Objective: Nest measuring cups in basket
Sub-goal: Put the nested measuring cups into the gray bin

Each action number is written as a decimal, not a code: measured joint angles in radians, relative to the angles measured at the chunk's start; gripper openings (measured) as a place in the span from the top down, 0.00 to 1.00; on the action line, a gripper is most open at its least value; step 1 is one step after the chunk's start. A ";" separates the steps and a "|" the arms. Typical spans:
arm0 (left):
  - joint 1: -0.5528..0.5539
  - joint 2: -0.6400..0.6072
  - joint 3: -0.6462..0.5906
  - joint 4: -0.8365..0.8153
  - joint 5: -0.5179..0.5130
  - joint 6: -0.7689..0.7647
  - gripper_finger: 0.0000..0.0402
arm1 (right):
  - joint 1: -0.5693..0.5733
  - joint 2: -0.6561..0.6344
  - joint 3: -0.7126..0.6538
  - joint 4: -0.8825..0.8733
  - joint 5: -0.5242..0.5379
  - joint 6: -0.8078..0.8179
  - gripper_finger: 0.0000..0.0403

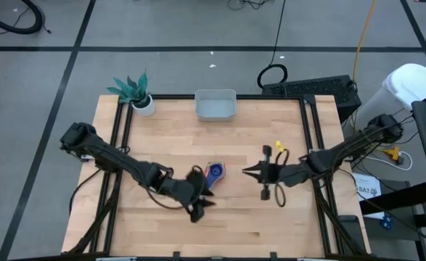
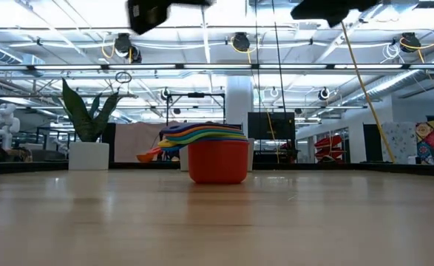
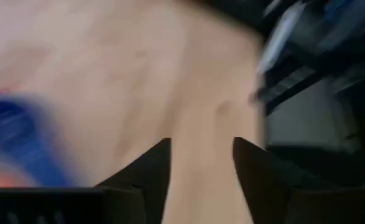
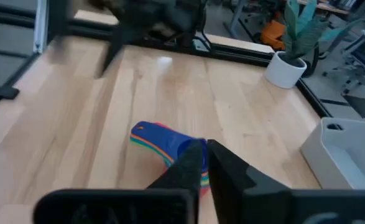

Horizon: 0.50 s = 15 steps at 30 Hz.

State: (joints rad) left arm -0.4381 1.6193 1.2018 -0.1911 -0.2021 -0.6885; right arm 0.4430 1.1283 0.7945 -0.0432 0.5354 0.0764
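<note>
The measuring cups [image 1: 214, 172] stand nested in one stack on the middle of the wooden table. The red one [image 2: 218, 164] is outermost, and the coloured handles [image 2: 174, 140] fan out to one side. The basket [image 1: 215, 106], pale grey-blue, sits at the far edge, apart from the stack. My left gripper [image 1: 204, 192] hovers just left of and nearer than the stack, open, with nothing between its fingers [image 3: 146, 174]. My right gripper [image 1: 245, 172] hangs to the stack's right, pointing at it, shut and bare; its wrist view shows the stack [image 4: 160, 142] beyond its fingertips.
A white pot with a teal plant [image 1: 141, 101] stands at the far left corner. Black frame rails [image 1: 118, 145] run along the table's left and right sides. Bare wood lies between the stack and the basket [image 4: 350, 155] and along the near edge.
</note>
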 joint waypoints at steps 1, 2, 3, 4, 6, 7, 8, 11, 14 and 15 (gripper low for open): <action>-0.008 0.018 0.000 0.057 0.000 0.006 0.51 | 0.003 -0.030 -0.020 0.004 0.000 0.011 0.92; -0.014 0.037 -0.001 0.121 -0.003 0.014 0.47 | 0.006 -0.063 -0.042 0.005 0.000 0.022 0.89; -0.017 0.058 0.000 0.207 -0.003 0.024 0.43 | 0.009 -0.100 -0.065 -0.002 0.000 0.035 0.87; -0.018 0.076 0.002 0.268 -0.001 0.042 0.40 | 0.016 -0.133 -0.086 -0.009 0.002 0.049 0.84; -0.009 0.093 0.000 0.301 0.000 0.050 0.35 | 0.028 -0.193 -0.116 -0.017 0.010 0.077 0.79; 0.001 0.100 0.004 0.293 -0.003 0.021 0.33 | 0.037 -0.224 -0.130 -0.031 0.015 0.092 0.77; 0.009 0.103 0.010 0.247 -0.011 -0.017 0.32 | 0.047 -0.249 -0.144 -0.053 0.019 0.106 0.75; 0.018 0.106 0.041 0.010 -0.053 -0.079 0.33 | 0.061 -0.296 -0.175 -0.067 0.019 0.127 0.70; 0.011 0.123 0.109 -0.193 -0.104 -0.115 0.41 | 0.068 -0.311 -0.197 -0.081 0.019 0.126 0.67; 0.008 0.129 0.137 -0.255 -0.113 -0.119 0.44 | 0.068 -0.312 -0.202 -0.082 0.019 0.125 0.66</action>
State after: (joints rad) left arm -0.4304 1.7487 1.3388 -0.4465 -0.3151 -0.8071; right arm 0.5110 0.8165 0.5926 -0.1248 0.5541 0.2011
